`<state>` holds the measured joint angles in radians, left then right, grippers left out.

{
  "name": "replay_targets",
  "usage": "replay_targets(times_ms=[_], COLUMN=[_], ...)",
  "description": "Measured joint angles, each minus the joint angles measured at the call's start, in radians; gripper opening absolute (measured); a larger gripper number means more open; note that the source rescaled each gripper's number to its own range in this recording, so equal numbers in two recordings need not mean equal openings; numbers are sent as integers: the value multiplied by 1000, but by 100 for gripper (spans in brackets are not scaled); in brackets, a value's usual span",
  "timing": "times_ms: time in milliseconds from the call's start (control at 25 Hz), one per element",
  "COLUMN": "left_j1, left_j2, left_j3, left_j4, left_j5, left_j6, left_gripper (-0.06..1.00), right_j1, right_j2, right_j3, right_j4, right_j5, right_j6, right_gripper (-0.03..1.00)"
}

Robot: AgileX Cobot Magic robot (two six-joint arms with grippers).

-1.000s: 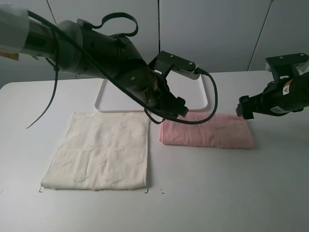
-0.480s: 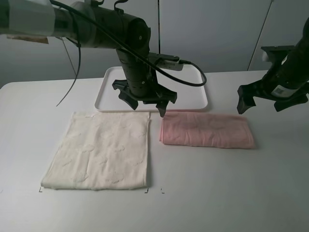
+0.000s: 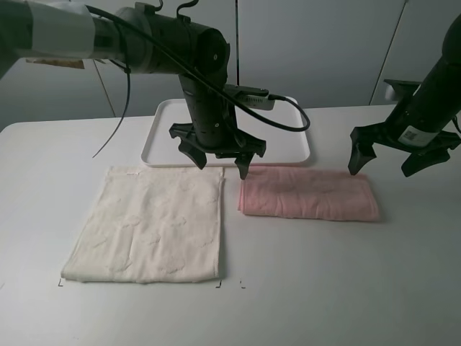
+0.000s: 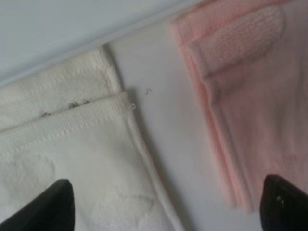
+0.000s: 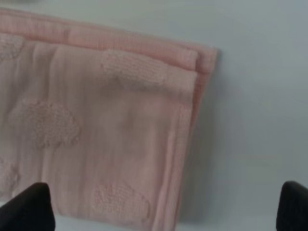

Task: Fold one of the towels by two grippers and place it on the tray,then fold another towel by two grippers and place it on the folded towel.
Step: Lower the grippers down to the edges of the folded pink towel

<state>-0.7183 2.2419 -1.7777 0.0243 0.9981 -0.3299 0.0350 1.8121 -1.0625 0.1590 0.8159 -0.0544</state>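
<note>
beside the cream towel [image 3: 148, 223], pink towel [image 3: 308, 193]

A robotics lab or test room: a bare white bench [image 3: 360, 288] stands before plain grey wall panels [image 3: 310, 50], with two cabled black robot arms [image 3: 166, 43] mounted over it.
</note>
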Motion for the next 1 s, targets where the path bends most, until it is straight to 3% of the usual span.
replay_targets(times_ms=[400,1000], left_j1=[0,0], left_j2=[170,221], left_j3=[-178,-206], left_j4=[-5,-12], left_j5=[99,123], left_j6=[-36,-59], left_gripper=[99,99], right_j1=[-26,-26], right_j2=[45,99], right_j3=[-5,-6], right_j4=[38,46], right_j5=[13,-5], right_j6=[-35,-35], right_gripper=[100,100])
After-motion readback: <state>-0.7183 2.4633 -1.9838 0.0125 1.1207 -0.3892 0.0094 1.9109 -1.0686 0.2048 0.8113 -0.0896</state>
